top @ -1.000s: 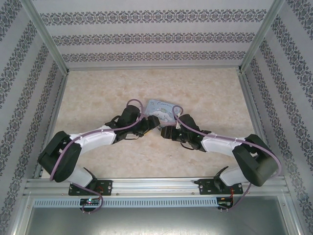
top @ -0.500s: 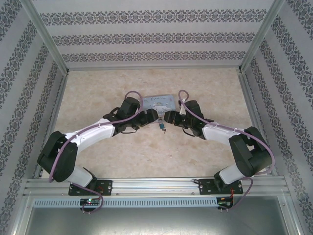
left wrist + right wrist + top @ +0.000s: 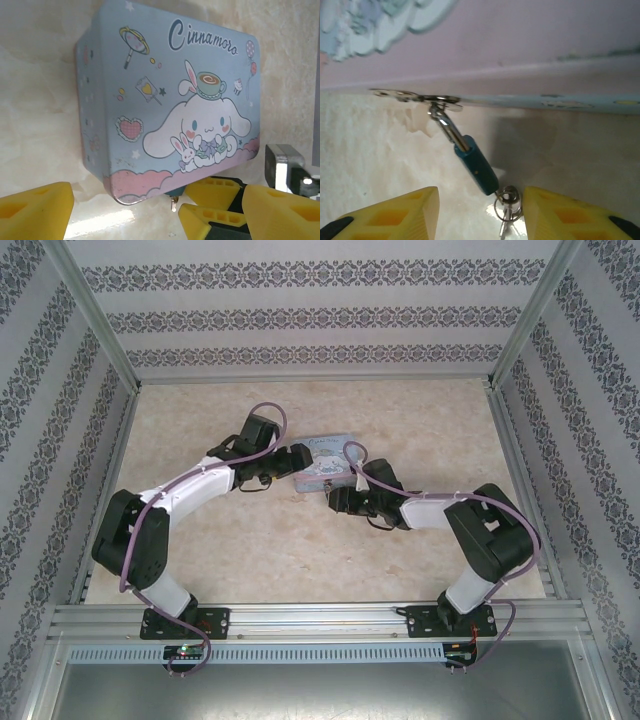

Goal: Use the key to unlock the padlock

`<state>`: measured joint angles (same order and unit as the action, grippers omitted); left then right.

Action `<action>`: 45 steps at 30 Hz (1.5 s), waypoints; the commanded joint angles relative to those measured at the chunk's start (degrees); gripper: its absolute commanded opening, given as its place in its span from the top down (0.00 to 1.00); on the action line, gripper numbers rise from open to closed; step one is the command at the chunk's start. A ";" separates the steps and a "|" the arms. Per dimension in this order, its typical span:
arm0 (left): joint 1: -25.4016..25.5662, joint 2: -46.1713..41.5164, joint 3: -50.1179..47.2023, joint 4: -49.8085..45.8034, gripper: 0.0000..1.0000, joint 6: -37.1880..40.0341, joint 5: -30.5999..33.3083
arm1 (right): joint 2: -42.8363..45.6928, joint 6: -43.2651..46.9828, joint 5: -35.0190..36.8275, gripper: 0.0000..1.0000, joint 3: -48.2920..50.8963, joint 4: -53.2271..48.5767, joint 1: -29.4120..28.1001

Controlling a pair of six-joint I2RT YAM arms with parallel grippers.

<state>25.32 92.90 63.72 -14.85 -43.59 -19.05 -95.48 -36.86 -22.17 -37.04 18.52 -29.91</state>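
Note:
The small teal padlock (image 3: 476, 167) hangs by its metal shackle (image 3: 447, 126) from the hasp on the front of the pale-blue cartoon tin (image 3: 170, 100). The key (image 3: 508, 200), on a small ring, sticks out of the padlock's lower end. My right gripper (image 3: 480, 220) is open, its yellow fingers on either side of the padlock's lower end and the key, which lies close to the right finger. My left gripper (image 3: 160, 220) is wide open at the tin's side and holds nothing. In the top view the left gripper (image 3: 298, 460) is at the tin's left end and the right gripper (image 3: 333, 502) in front of it.
The tin (image 3: 328, 462) lies mid-table on the beige marbled top (image 3: 200, 560). Patterned walls and an aluminium frame (image 3: 110, 470) close the table in on three sides. In the left wrist view the right gripper's fingers (image 3: 215, 190) sit just under the tin's front edge.
The left gripper has drawn back to the tin's left end and opened wider. The right gripper has moved down in front of the tin, around the padlock and key, and its fingers have narrowed.

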 commanded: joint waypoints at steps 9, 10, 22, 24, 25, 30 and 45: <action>-2.01 2.79 2.49 -2.20 0.12 2.78 -2.02 | -4.51 1.53 -0.01 0.65 -3.83 1.32 -1.38; -1.96 3.13 2.63 -2.20 0.12 2.87 -2.15 | -4.62 1.52 0.02 0.67 -3.89 1.25 -1.30; -2.95 4.57 4.35 -3.68 0.12 5.34 -2.36 | -2.86 0.96 -0.41 0.79 -2.77 2.09 0.37; -3.12 4.57 4.41 -3.85 0.12 5.83 -2.36 | -2.45 1.07 -0.44 0.73 -2.59 2.18 0.60; -3.20 4.65 4.56 -4.03 0.12 6.10 -2.30 | -2.36 1.03 -0.33 0.67 -2.52 2.20 0.56; -3.67 4.75 5.02 -4.74 0.12 7.03 -2.55 | -2.09 0.58 0.37 0.57 -2.38 2.61 0.49; -4.76 6.31 6.53 -5.95 0.11 9.04 -3.15 | -7.13 0.39 0.27 0.71 -6.26 2.22 -2.38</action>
<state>21.23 97.95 68.34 -18.41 -36.58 -21.82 -101.45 -36.21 -21.93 -42.68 20.40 -31.90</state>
